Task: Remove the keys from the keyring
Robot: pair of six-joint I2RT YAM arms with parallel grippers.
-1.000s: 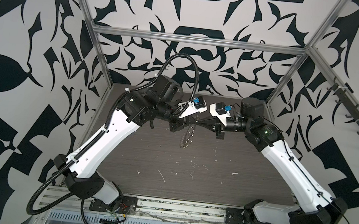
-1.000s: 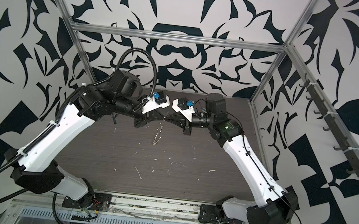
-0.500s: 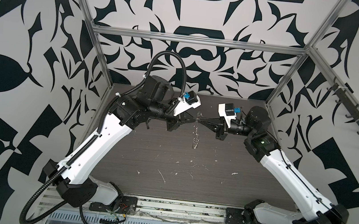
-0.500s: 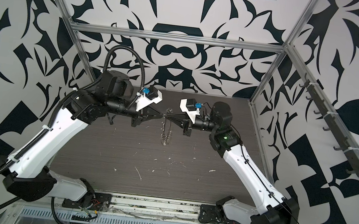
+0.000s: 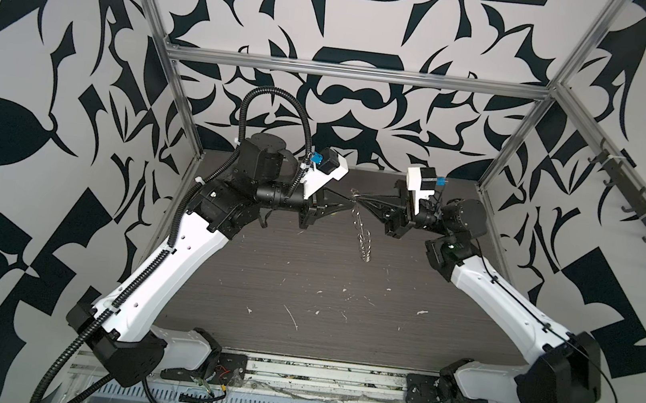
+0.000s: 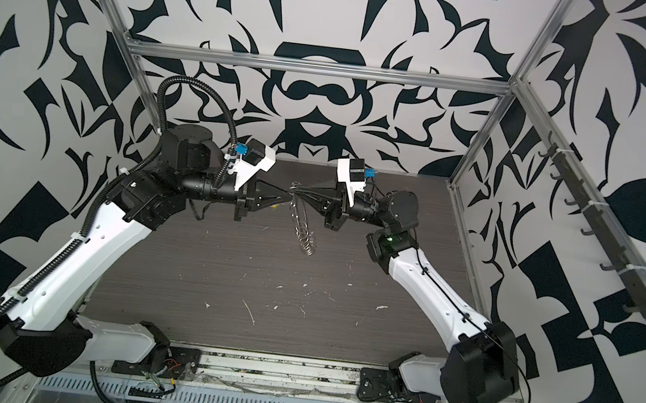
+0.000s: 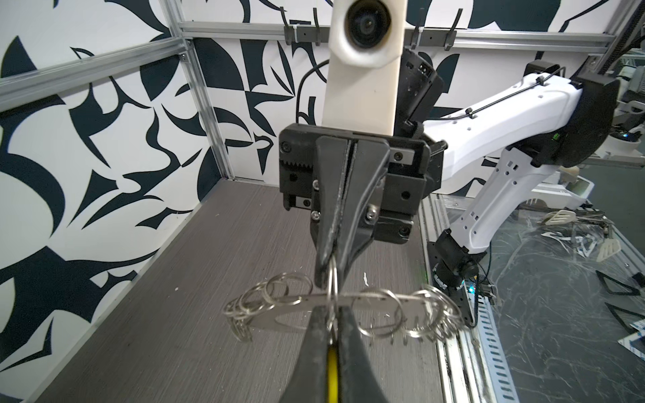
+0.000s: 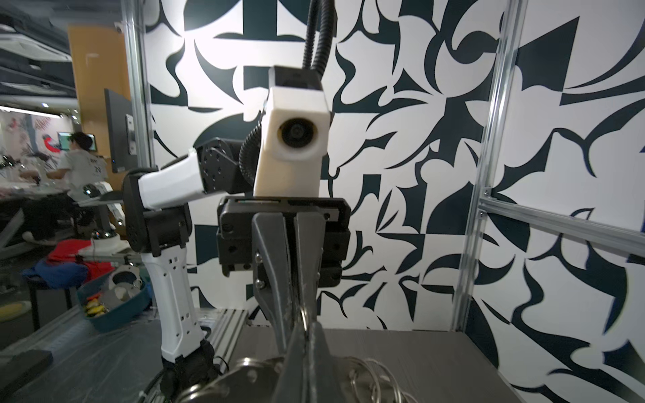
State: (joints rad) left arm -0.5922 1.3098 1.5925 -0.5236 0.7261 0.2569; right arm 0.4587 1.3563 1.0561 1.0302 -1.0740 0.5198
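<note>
The yellow tag (image 7: 333, 363) sits between the pressed-together fingers of the left gripper (image 7: 331, 336), with only a narrow strip of it showing in the left wrist view. Just past those fingertips its small split ring (image 7: 334, 289) stands upright and loops round the flat band of the keyring (image 7: 373, 300). The right gripper (image 7: 331, 269) faces the left one tip to tip, its jaws closed. It seems to nip the far side of that same split ring, though the metal is crowded there and it may be a neighbouring ring. The keyring, strung with many thin silver rings, hangs free from this meeting point. In both top views it dangles as a slim silver cluster (image 5: 363, 236) (image 6: 303, 229) above the rear middle of the dark table (image 5: 303, 284), below and between the two gripper tips (image 5: 345, 203) (image 5: 359, 203). In the right wrist view the rings (image 8: 366, 377) lie just beside the right gripper's own fingers (image 8: 316, 352), and the left gripper (image 8: 298, 310) closes in from straight ahead. White flecks (image 5: 292, 318) dot the table nearer the arm bases.
</note>
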